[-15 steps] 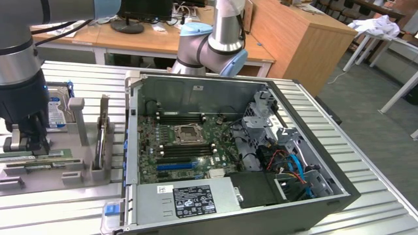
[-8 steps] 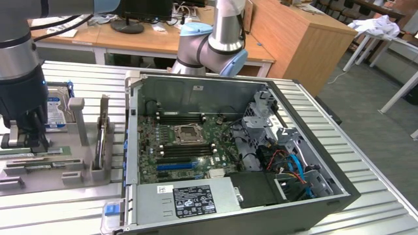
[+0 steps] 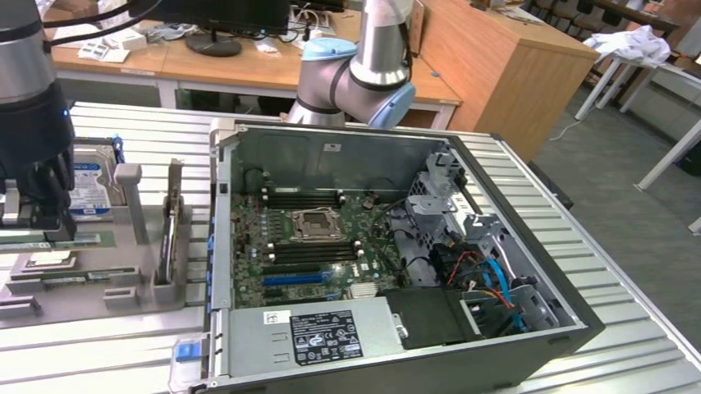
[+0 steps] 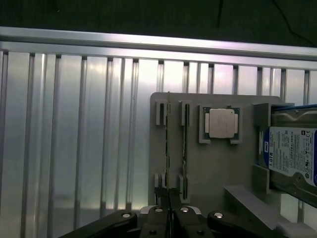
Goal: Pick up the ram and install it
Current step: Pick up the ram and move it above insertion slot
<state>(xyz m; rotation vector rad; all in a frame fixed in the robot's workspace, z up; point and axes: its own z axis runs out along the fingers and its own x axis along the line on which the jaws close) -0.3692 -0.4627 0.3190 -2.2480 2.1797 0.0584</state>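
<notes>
Found the dark two-fingered gripper (image 4: 169, 199) over the flat grey moulded parts tray (image 4: 213, 173), well to the exterior view's left of the open dark metal computer case (image 3: 328, 131). Saw its fingers set narrow, nearly meeting, pinched by the look of it on the thin upper edge of the long, narrow green circuit-board ram (image 4: 167, 144). Placed that ram on edge in the air above the tray's outermost pair of notched grey cradles, already lifted clear as far as could be judged. Read its long axis as running straight away from the fingertips along the tray, with the grip taken near the middle rather than the closer end. Noted a second thin green stick (image 4: 184, 144) parallel and just beside it in the next cradles, apart from the fingers. Past that, noted a square silver-lidded processor chip (image 4: 220, 123) in its own recess, and a boxy silver hard drive with a blue-white label (image 4: 292, 153) on the other side of the chip from the sticks. Picked out the long black plastic memory slots (image 3: 312, 197) on the green motherboard inside the case, well apart from the gripper, toward the exterior view's right. Judged the near-central hold likely to keep the ram level.
</notes>
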